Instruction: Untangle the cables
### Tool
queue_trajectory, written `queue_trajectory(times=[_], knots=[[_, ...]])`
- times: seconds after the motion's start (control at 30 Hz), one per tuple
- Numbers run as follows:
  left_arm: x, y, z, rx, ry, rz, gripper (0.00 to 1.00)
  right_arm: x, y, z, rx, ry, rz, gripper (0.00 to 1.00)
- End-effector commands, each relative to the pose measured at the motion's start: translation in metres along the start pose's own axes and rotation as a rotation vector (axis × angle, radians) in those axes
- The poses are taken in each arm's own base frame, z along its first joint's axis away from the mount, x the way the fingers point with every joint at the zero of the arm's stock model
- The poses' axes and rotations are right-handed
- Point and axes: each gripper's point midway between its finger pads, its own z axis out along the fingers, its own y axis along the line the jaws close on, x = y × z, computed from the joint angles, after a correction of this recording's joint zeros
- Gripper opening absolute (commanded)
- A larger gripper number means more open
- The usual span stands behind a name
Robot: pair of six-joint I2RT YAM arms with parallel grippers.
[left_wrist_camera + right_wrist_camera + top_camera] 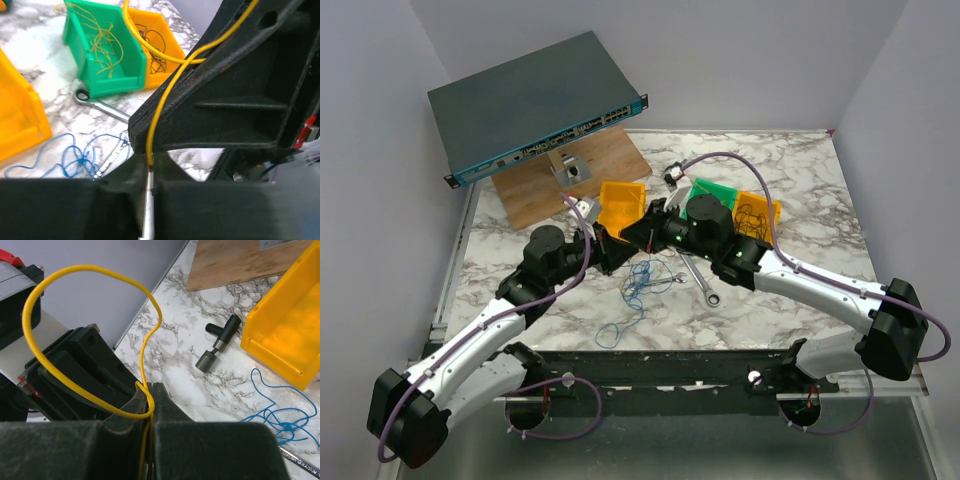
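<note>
A yellow cable (pixel 75 272) arcs up in a wide loop, and my right gripper (pixel 154 390) is shut on it where the strand crosses itself. Both grippers meet above the middle of the table, my left gripper (pixel 634 248) tip to tip with the right gripper (pixel 662 232). In the left wrist view the yellow cable (pixel 170 90) runs down the right gripper's black body and ends at the mouth of my left gripper (pixel 150 167), whose jaws stand a narrow slit apart. A knotted blue cable (pixel 640 285) lies loose on the marble just in front (pixel 75 160).
A silver wrench (pixel 700 280) lies right of the blue cable. A green bin (pixel 100 55) and an orange bin (pixel 160 45) hold more thin wires. A yellow bin (pixel 620 205), a black T-handle tool (pixel 217 342), a wooden board (pixel 570 180) and a network switch (pixel 535 105) sit behind.
</note>
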Motion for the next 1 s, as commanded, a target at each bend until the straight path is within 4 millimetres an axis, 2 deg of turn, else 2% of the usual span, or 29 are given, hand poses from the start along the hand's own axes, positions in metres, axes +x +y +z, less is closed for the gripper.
queue_trajectory(times=[0.0,0.07,0.1,0.13,0.17,0.2,0.23,0.37,0.43,0.57,0.67,0.77,0.97], knots=[[-0.022,-0.012,0.004,0.044,-0.057,0.022,0.0,-0.013,0.01,-0.009,-0.019,-0.02,-0.003,0.01],[-0.024,-0.01,0.004,0.033,-0.068,0.02,0.0,-0.018,0.0,-0.015,0.042,-0.049,-0.024,0.03],[-0.025,-0.01,0.004,0.028,-0.07,0.016,0.0,-0.021,-0.009,-0.018,0.089,-0.068,-0.034,0.13],[-0.025,-0.008,0.005,0.018,-0.068,0.011,0.0,-0.025,-0.02,-0.024,0.146,-0.088,-0.05,0.35],[-0.024,-0.005,0.006,0.004,-0.06,0.005,0.0,-0.027,-0.027,-0.029,0.188,-0.103,-0.066,0.5],[-0.024,-0.003,0.008,-0.008,-0.05,-0.002,0.0,-0.025,-0.042,-0.037,0.263,-0.098,-0.084,0.62],[-0.024,-0.001,0.011,-0.019,-0.038,-0.009,0.0,-0.026,-0.055,-0.046,0.331,-0.106,-0.096,0.67],[-0.026,0.002,0.03,-0.015,0.003,-0.026,0.0,-0.034,-0.103,-0.089,0.609,-0.165,-0.138,0.73],[-0.028,0.005,0.043,-0.01,0.008,-0.034,0.0,-0.037,-0.12,-0.114,0.717,-0.197,-0.148,0.77],[-0.035,0.008,0.081,0.0,0.032,-0.046,0.0,-0.047,-0.142,-0.163,0.883,-0.297,-0.135,0.82],[-0.032,0.016,0.119,-0.01,0.073,-0.056,0.0,-0.056,-0.149,-0.195,0.95,-0.399,-0.104,0.82],[-0.039,0.019,0.157,-0.003,0.043,-0.003,0.0,-0.064,-0.145,-0.214,0.94,-0.46,-0.085,0.81],[-0.049,0.051,0.216,-0.13,-0.029,0.112,0.0,-0.074,-0.139,-0.225,0.923,-0.503,-0.081,0.8]])
